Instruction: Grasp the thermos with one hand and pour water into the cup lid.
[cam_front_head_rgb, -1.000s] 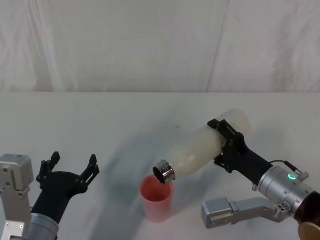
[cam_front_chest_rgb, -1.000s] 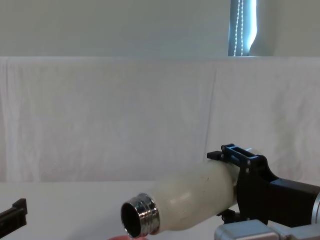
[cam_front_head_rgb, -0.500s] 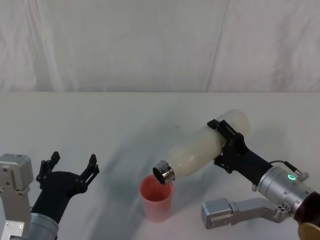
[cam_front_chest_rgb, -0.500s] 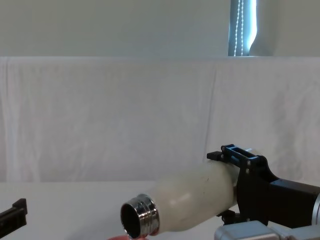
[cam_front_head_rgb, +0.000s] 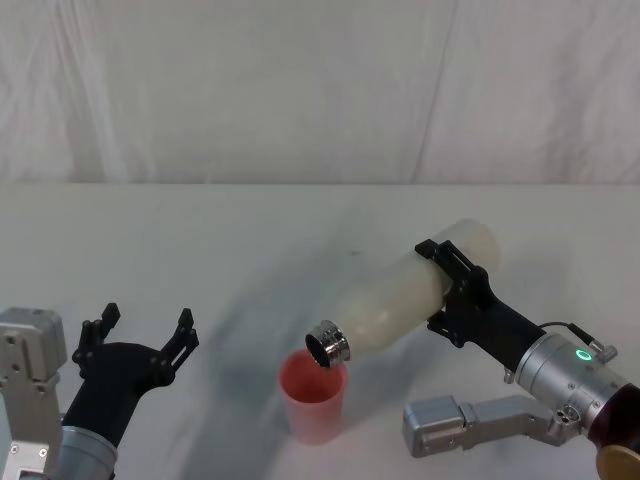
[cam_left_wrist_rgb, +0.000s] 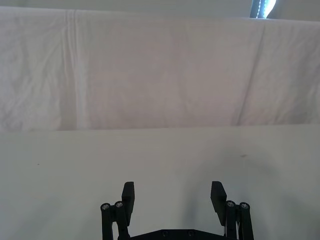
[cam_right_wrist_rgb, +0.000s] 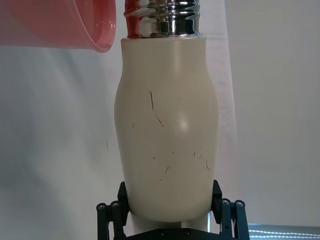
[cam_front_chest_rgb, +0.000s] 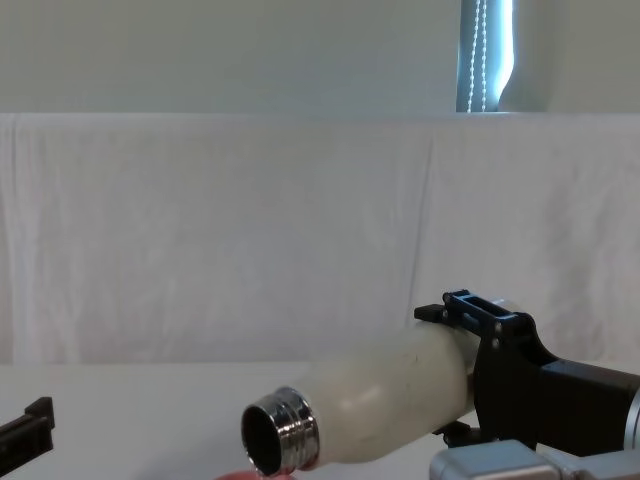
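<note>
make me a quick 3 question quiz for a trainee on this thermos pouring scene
1. True or false: the thermos stands upright on the table.
2. Which gripper holds the thermos? A. left gripper B. right gripper C. neither
3. Fill in: the thermos's steel neck hangs over the rim of the pink ____.

Key
1. False. It is tilted, neck down, in the air.
2. B. The right gripper is clamped near its base; the left gripper sits open at the table's near left, apart from it.
3. Cup lid, upright on the table.
</note>
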